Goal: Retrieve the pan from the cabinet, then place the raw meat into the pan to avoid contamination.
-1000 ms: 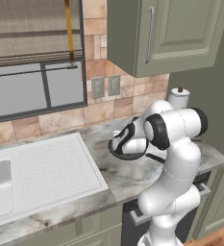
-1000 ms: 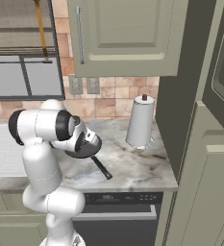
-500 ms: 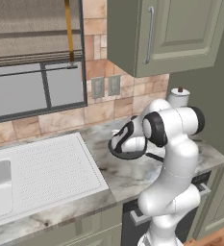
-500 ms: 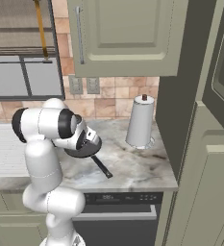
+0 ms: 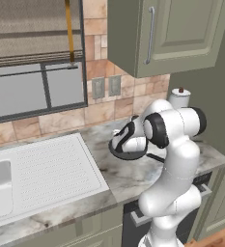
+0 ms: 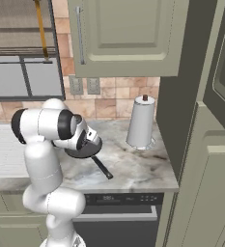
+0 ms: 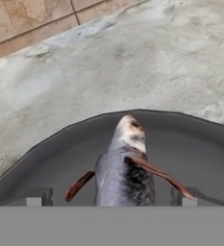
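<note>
Nearest the hand camera, the gripper (image 7: 108,199) has the raw meat (image 7: 124,168) between its two open fingertips (image 7: 36,198), not held, the fish lying in the pan (image 7: 190,139). The pan (image 6: 87,151) sits on the marble counter (image 7: 132,57), tiled wall (image 7: 27,19) beyond, paper-towel roll (image 6: 141,121) nearby.
</note>
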Robot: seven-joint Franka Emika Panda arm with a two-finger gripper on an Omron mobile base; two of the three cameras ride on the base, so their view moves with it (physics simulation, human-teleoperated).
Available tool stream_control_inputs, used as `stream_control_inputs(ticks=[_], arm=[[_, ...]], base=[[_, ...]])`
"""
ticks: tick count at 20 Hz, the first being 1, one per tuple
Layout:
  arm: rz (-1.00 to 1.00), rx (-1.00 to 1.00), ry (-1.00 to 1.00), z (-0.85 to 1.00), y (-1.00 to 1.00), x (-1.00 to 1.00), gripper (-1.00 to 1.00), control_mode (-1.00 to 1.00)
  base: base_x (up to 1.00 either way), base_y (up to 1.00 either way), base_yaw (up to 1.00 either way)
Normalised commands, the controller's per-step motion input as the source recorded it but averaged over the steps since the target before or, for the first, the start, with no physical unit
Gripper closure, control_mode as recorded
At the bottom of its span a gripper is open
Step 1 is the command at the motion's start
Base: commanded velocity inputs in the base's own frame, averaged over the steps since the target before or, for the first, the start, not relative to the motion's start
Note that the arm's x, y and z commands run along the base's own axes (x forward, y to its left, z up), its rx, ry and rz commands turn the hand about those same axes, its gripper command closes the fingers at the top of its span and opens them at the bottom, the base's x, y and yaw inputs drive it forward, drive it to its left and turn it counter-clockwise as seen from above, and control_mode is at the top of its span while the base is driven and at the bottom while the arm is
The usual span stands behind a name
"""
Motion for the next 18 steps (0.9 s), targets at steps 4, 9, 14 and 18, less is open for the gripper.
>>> stream_control_inputs(ticks=[4, 9, 14, 18], arm=[[0.0, 0.0, 0.0, 0.16, -0.03, -0.04, -1.0, -1.0], [0.0, 0.0, -0.01, 0.39, -0.06, -0.17, -1.0, -1.0], [0.0, 0.0, -0.01, 0.51, -0.03, -0.27, -1.0, -1.0], [0.0, 0.0, 0.0, 0.55, 0.0, -0.31, -1.0, -1.0]], base=[[0.0, 0.0, 0.0], [0.0, 0.0, 0.0], [0.0, 0.0, 0.0], [0.0, 0.0, 0.0]])
